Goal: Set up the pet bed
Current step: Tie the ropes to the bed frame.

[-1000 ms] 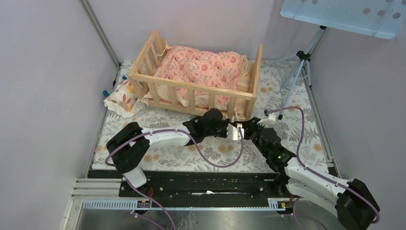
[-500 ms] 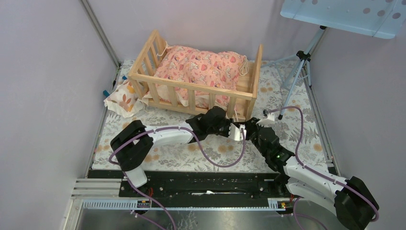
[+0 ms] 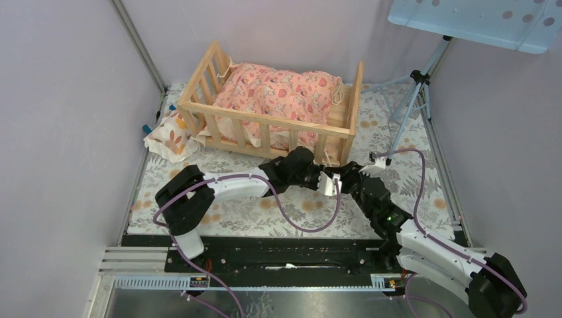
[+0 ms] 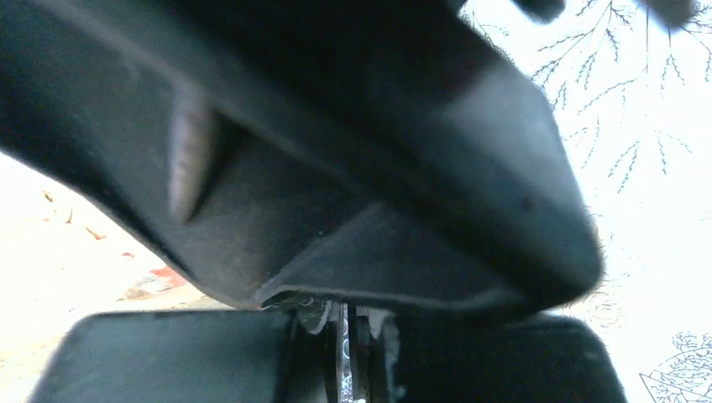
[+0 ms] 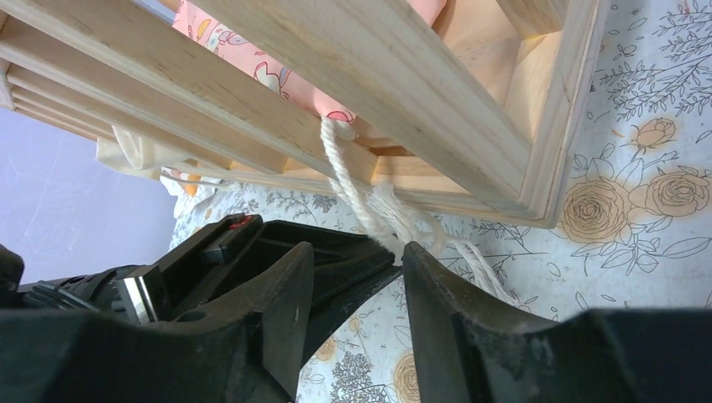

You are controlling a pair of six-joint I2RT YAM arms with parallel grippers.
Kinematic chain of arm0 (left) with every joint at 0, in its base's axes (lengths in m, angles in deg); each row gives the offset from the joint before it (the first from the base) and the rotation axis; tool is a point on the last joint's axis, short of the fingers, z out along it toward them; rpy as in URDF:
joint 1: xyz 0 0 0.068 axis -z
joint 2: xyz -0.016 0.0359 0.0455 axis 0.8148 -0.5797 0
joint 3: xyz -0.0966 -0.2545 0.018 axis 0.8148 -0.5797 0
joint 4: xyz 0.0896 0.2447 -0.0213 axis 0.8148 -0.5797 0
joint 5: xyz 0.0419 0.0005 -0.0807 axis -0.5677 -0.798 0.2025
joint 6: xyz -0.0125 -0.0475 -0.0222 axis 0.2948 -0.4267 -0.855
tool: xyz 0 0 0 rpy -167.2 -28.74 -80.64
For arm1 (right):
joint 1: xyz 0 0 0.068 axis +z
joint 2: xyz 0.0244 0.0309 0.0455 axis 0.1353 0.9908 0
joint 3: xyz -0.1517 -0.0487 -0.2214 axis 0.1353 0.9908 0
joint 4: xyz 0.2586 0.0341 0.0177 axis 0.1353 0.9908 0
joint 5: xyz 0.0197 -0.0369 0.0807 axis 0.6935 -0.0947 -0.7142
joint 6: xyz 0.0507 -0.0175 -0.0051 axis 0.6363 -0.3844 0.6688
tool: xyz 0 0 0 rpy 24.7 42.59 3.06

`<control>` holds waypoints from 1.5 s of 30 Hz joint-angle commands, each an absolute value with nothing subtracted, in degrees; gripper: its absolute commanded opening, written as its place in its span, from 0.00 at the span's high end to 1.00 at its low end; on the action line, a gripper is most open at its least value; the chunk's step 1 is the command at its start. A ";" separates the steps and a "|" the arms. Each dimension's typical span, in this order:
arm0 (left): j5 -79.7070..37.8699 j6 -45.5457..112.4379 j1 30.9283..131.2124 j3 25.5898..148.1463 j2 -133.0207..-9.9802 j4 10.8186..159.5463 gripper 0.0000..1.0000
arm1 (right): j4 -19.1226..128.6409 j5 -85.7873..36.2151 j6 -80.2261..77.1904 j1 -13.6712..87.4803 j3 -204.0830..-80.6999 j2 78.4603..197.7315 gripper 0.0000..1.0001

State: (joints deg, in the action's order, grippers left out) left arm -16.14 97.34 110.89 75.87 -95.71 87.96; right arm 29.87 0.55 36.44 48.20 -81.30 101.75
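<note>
While the right gripper [image 5: 359, 260] hangs parted around the white cord [image 5: 340, 164] at the near right corner of the pet bed [image 3: 265, 126], far back on the table [image 3: 298, 213], and the left gripper [image 3: 319, 177] is clenched, a snag could drag the bed.

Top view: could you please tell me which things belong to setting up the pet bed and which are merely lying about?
Job in hand:
pet bed
pink cushion inside it
white cord
small pillow beside it

Lying about:
tripod
blue perforated board
</note>
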 commanded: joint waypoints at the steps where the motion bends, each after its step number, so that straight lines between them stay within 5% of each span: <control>1: -14.67 98.09 110.39 78.10 -97.02 89.25 1.00 | 28.90 1.57 36.29 48.26 -82.00 99.11 0.47; 8: -14.58 97.31 109.90 78.78 -98.01 89.19 1.00 | 34.38 8.32 38.30 48.27 -81.39 96.39 0.43; 19: -15.20 96.72 109.37 78.95 -98.23 88.83 1.00 | 41.17 13.03 41.35 46.48 -83.01 101.34 0.75; 45: -14.94 96.28 108.98 78.77 -97.20 89.11 1.00 | 20.33 -3.11 43.89 38.36 -83.52 115.06 0.75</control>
